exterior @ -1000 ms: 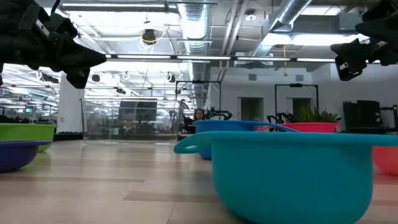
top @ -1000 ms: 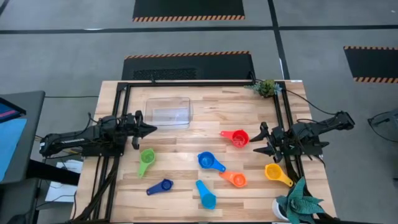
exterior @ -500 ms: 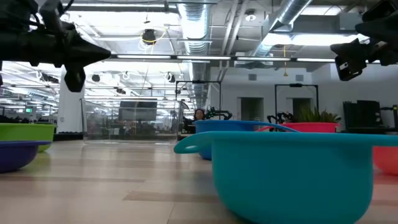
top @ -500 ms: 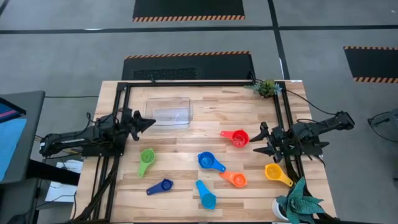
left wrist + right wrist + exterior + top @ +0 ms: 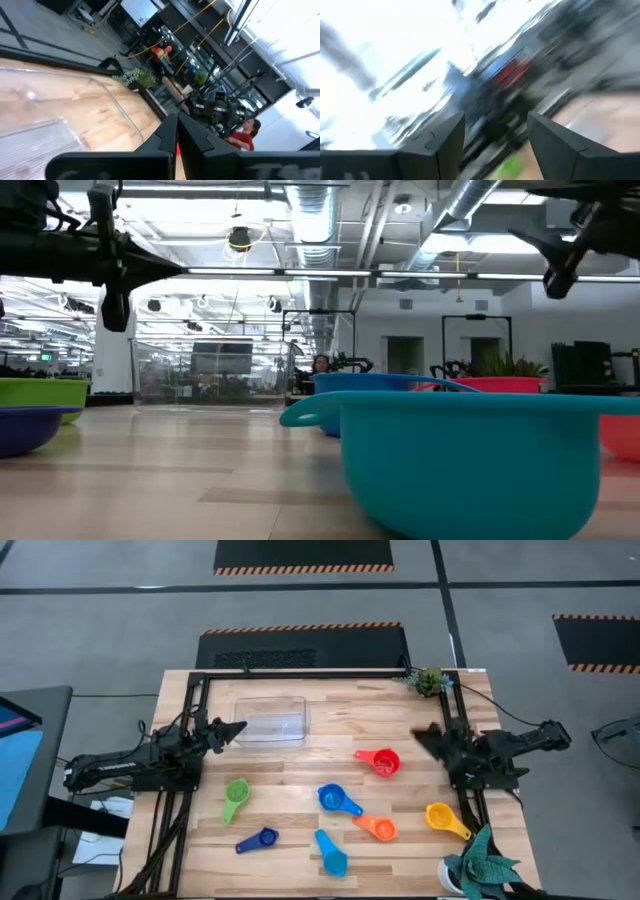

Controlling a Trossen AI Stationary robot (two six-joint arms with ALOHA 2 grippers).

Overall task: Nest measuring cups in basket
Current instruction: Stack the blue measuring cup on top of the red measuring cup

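Note:
The clear basket (image 5: 271,720) stands on its base at the table's far left. Seven cups lie spread on the wood: red (image 5: 380,761), green (image 5: 236,795), blue (image 5: 338,800), orange (image 5: 377,827), yellow (image 5: 445,819), dark blue (image 5: 258,840), light blue (image 5: 331,853). The light blue cup (image 5: 470,460) fills the low view's foreground. My left gripper (image 5: 240,727) hangs in the air just left of the basket's left wall, its fingers shut (image 5: 176,132), holding nothing. My right gripper (image 5: 420,733) is open (image 5: 496,140), raised, to the right of the red cup and a little toward the far edge from it.
A small potted plant (image 5: 430,681) stands at the far right corner and another (image 5: 478,865) at the near right corner, close to the yellow cup. Black frame rails (image 5: 197,700) run along the table's left, far and right sides. Bare wood lies between basket and cups.
My left gripper has risen, levelled out and moved toward the far edge, coming up beside the basket's left wall. My right gripper held still, then swung quickly up and toward the far edge. No cup and no basket has moved.

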